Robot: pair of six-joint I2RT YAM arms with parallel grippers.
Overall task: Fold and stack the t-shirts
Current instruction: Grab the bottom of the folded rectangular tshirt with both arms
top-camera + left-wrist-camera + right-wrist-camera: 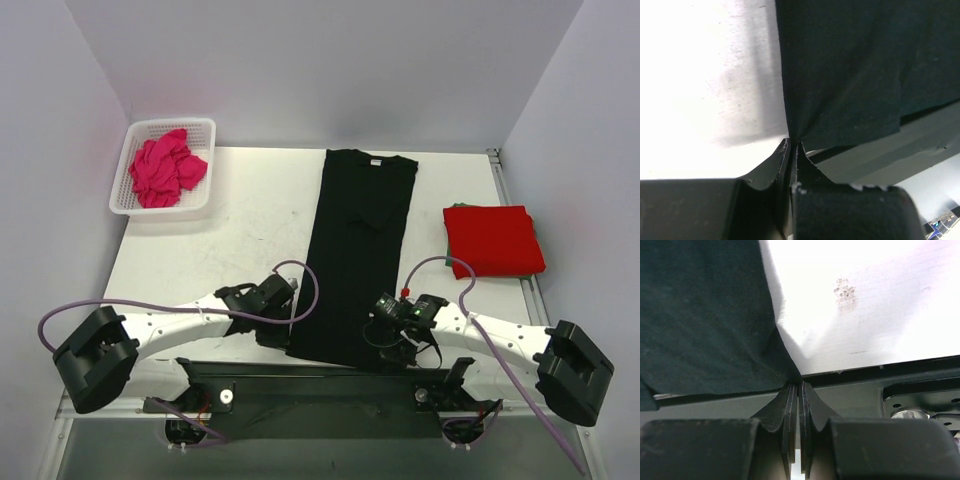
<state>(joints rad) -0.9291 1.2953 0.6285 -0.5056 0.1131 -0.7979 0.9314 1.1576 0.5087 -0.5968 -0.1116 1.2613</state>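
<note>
The black t-shirt [358, 250] lies as a long narrow strip down the middle of the table, collar at the far end. My left gripper [284, 337] is at its near left corner, and in the left wrist view the left gripper [792, 143] is shut with the black t-shirt's [850, 70] edge pinched at the tips. My right gripper [386, 340] is at the near right corner; the right gripper [799, 384] is shut on the black t-shirt's [705, 315] corner. A red t-shirt [492, 240] lies folded at the right. A magenta-pink t-shirt [165, 170] is crumpled in the basket.
The white mesh basket [130, 205] stands at the back left corner. A green edge [456, 207] shows under the red t-shirt. The black shirt's near hem hangs over the table's front edge above the dark mounting rail [330, 385]. Walls close in the back and both sides.
</note>
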